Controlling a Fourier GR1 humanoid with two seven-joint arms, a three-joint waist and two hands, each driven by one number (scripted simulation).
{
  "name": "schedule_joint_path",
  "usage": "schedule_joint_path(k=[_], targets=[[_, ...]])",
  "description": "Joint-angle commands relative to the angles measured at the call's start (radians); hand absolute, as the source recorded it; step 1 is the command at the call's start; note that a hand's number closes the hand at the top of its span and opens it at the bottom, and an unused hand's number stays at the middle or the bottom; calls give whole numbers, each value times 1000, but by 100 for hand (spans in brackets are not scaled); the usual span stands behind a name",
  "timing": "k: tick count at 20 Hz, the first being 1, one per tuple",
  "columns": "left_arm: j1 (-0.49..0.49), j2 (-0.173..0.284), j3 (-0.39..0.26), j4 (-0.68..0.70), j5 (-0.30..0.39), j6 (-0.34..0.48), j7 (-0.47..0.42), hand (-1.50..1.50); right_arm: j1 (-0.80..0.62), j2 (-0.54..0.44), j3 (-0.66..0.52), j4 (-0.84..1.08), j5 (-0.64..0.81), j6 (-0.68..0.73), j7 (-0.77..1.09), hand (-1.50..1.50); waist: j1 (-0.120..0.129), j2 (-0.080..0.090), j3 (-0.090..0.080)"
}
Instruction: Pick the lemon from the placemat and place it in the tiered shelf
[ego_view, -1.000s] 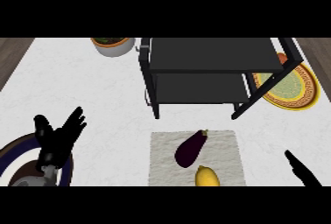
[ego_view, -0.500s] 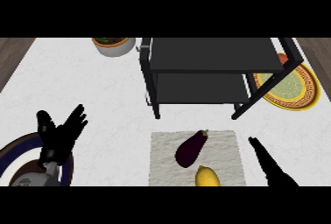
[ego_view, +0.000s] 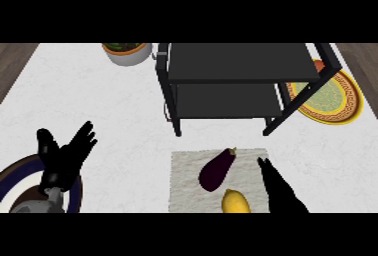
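Right robot hand (ego_view: 279, 189), fingers straight and open, lies over the placemat (ego_view: 186, 172) just beside the lemon (ego_view: 235, 201) and eggplant (ego_view: 216, 170), below the tiered shelf (ego_view: 244, 61).

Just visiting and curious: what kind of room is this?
Probably a kitchen counter: an eggplant and a lemon lie on a placemat, near a black tiered shelf and a patterned plate.

An eggplant (ego_view: 217, 170), a potted plant (ego_view: 128, 51), a patterned plate (ego_view: 329, 98) and a dark-rimmed plate (ego_view: 16, 172).
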Motion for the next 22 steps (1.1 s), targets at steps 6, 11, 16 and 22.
schedule_joint_path(k=[6, 11, 16, 22], targets=[[-15, -18, 16, -14, -43, 14, 36, 0, -25, 157, 36, 73, 160, 62, 157, -150, -3, 0, 1], [34, 3, 42, -93, -11, -33, 76, 0, 38, 181, 30, 206, 191, -20, 36, -150, 1, -1, 1], [35, -72, 7, -74, -79, 22, 48, 0, 65, 140, -42, 259, 200, -15, -38, -150, -3, -1, 1], [2, -77, 56, -49, -85, -20, 58, 0, 7, 196, -87, 303, 247, 17, -35, -150, -3, 0, 1]])
